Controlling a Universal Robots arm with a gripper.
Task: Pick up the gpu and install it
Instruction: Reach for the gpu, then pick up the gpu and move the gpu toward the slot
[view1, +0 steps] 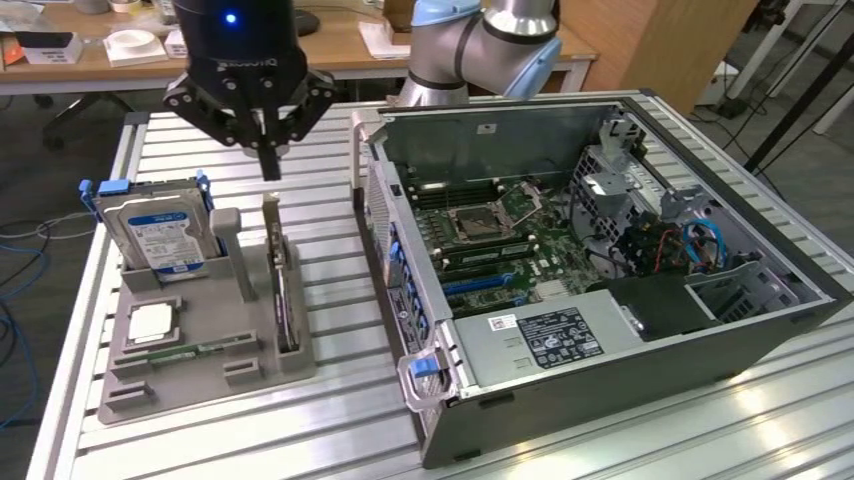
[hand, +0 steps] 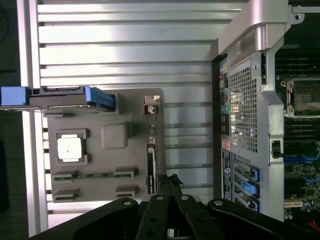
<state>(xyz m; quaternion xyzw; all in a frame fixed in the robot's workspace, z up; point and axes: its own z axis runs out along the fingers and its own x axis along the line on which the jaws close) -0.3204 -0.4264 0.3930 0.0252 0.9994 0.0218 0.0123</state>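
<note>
Black gripper (view1: 271, 165), fingers pressed together with nothing between them, hangs over the grey parts holder (view1: 187, 385) on the slatted metal table (view1: 334, 430). It sits right above the upper end of the gpu (view1: 282, 290), which stands on edge in the holder's slot nearest the case, and looks just clear of it, though the gap is hard to judge from here. Same holder carries an upright hard drive (view1: 158, 235) in a blue caddy, a flat processor (view1: 150, 322) and a memory stick (view1: 200, 352); open computer case (view1: 641, 370) lies at the exterior view's right, motherboard (view1: 501, 250) exposed.
</note>
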